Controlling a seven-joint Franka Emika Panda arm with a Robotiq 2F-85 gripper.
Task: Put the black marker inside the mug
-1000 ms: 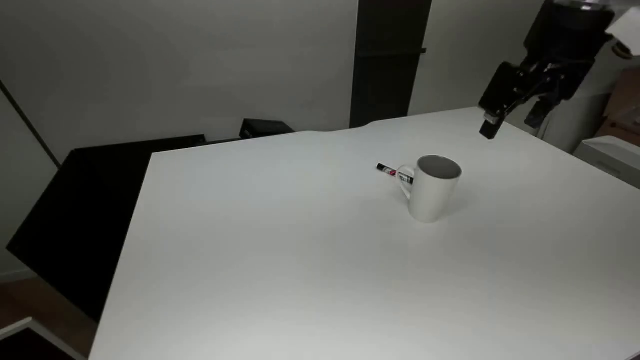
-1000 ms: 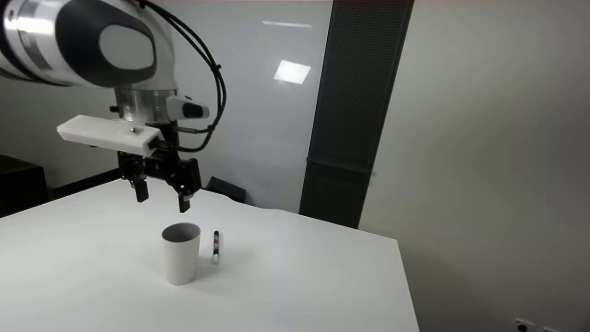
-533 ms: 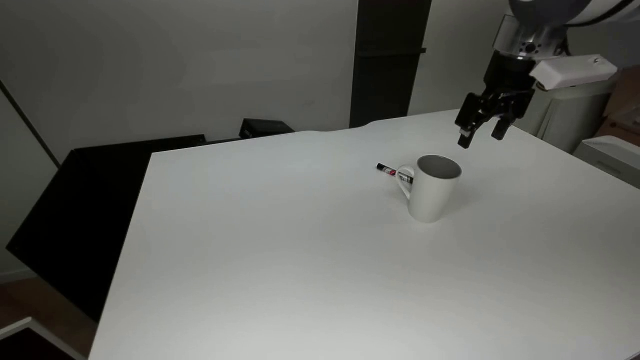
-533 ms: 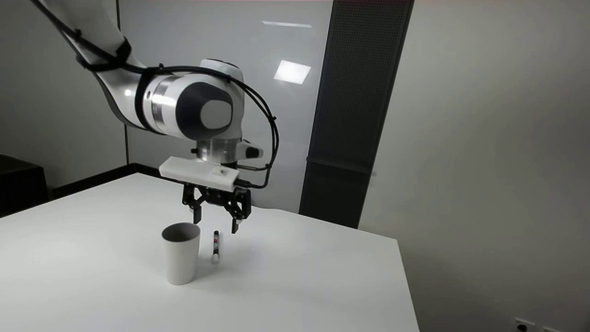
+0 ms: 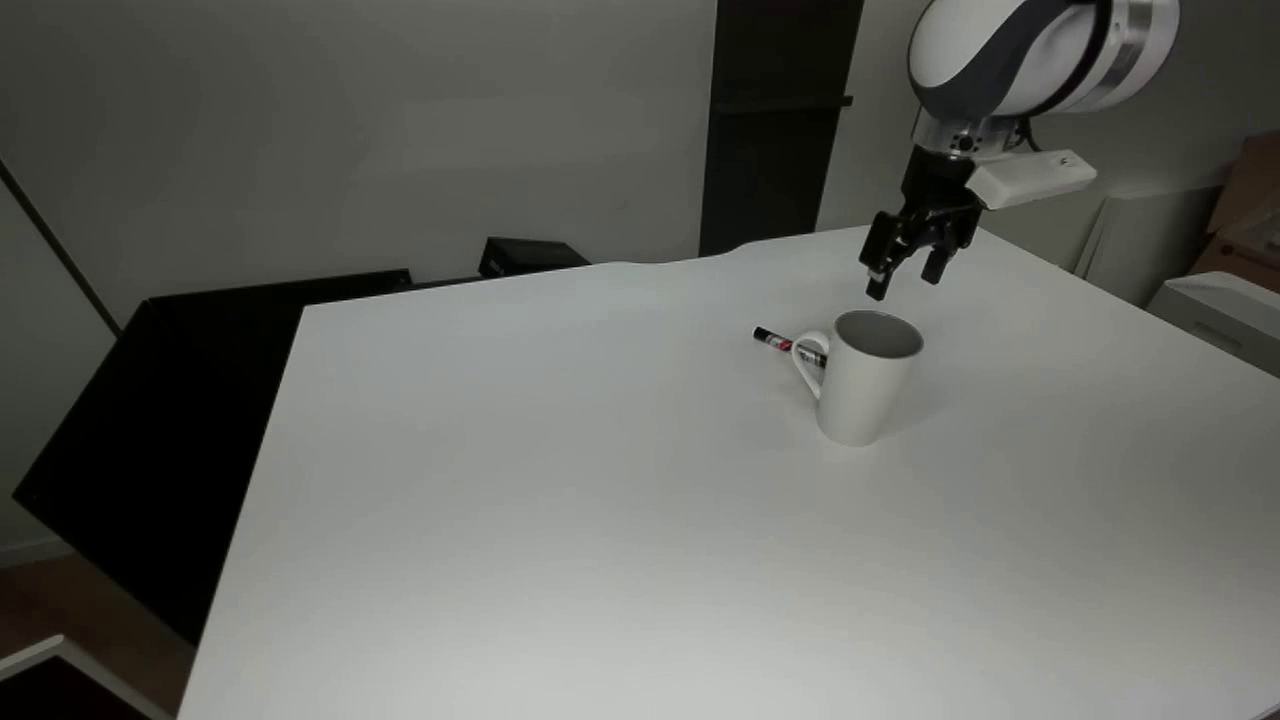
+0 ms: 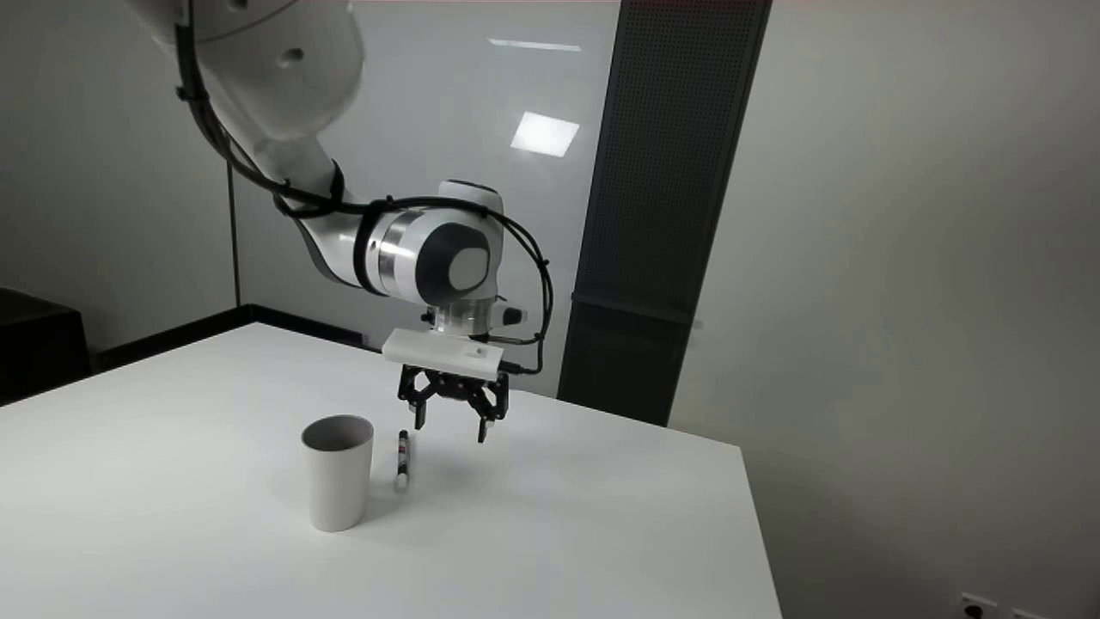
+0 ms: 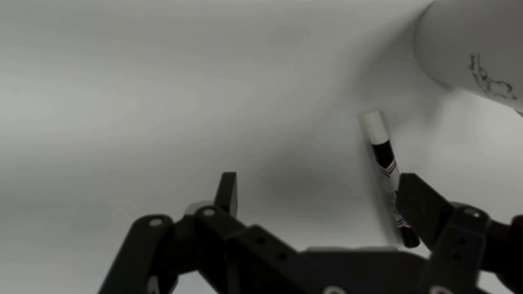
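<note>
With spread, empty gripper (image 7: 318, 175), yet to lift marker (image 7: 388, 169), lower right in wrist view, into mug (image 7: 470, 43), upper right.

My claw (image 7: 318, 178) is black, the table (image 5: 540, 480) plain white, the marker (image 7: 389, 173) black with a whitish end and reddish-and-white chevrons, and the mug (image 7: 470, 45) white outside, grey within, with a thin dark line drawing that I see on its side.
</note>
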